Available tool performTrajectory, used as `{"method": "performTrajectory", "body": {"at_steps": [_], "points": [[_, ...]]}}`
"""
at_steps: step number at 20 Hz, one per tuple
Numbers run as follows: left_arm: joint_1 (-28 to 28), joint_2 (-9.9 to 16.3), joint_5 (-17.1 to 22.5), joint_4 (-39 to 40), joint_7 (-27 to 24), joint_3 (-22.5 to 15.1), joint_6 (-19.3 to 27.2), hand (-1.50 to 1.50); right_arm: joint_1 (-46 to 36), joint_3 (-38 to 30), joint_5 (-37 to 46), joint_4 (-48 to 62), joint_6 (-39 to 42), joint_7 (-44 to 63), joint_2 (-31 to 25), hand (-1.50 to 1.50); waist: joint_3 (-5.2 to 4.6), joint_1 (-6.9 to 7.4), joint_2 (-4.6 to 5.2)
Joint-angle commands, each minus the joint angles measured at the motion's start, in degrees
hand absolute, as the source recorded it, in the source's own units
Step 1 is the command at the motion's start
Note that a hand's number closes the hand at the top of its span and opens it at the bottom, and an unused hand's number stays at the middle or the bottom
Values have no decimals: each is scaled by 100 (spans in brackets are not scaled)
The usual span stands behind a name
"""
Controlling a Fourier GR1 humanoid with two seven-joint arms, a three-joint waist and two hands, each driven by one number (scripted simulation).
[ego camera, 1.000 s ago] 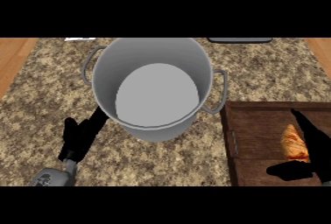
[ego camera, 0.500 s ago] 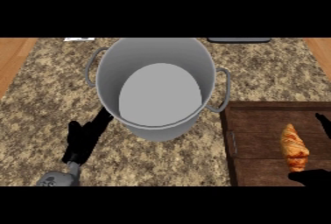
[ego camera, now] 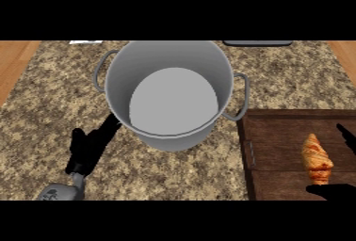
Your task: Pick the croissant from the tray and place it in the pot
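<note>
The golden-brown croissant (ego camera: 317, 159) lies lengthwise on the dark wooden tray (ego camera: 278, 141) at the lower right. My right hand (ego camera: 335, 191) shows only in part at the right edge. Its thumb is just below the croissant, and one of its fingers (ego camera: 345, 133) is above and to the right. It is open and not touching the pastry. The big grey pot (ego camera: 172, 94) stands upright and empty in the middle of the counter, left of the tray. My left hand (ego camera: 87, 147) rests open on the counter by the pot's lower left side.
The speckled granite counter (ego camera: 49, 94) has wooden strips along both sides. A dark flat object (ego camera: 257, 43) and a white one (ego camera: 86, 42) lie at the far edge. The pot's right handle (ego camera: 241, 96) almost reaches the tray's far left corner.
My right hand has drawn back to the right and down, uncovering the croissant, which has not moved. The left hand has barely shifted.
</note>
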Motion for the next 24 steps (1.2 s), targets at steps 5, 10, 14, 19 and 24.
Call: {"method": "performTrajectory", "body": {"at_steps": [5,10,14,19,24], "points": [[-333,-230,-304,411,-61,254,-19,0,-427,-446,-271,921,308,-582,565,-150,-2,7,6],[66,-361,-329,-296,367,86,24,0,-583,-701,-437,2060,370,-1503,832,-150,2,27,2],[-130,-186,-257,318,-147,357,-353,0,-547,-170,620,2467,169,-2147,656,150,3,49,19],[14,-205,-333,6,0,362,-269,0,-566,-487,265,3053,150,-2862,948,150,5,50,9],[56,-334,-423,300,-302,309,-283,0,-687,-756,-172,3199,408,-3231,999,150,2,36,12]]}}
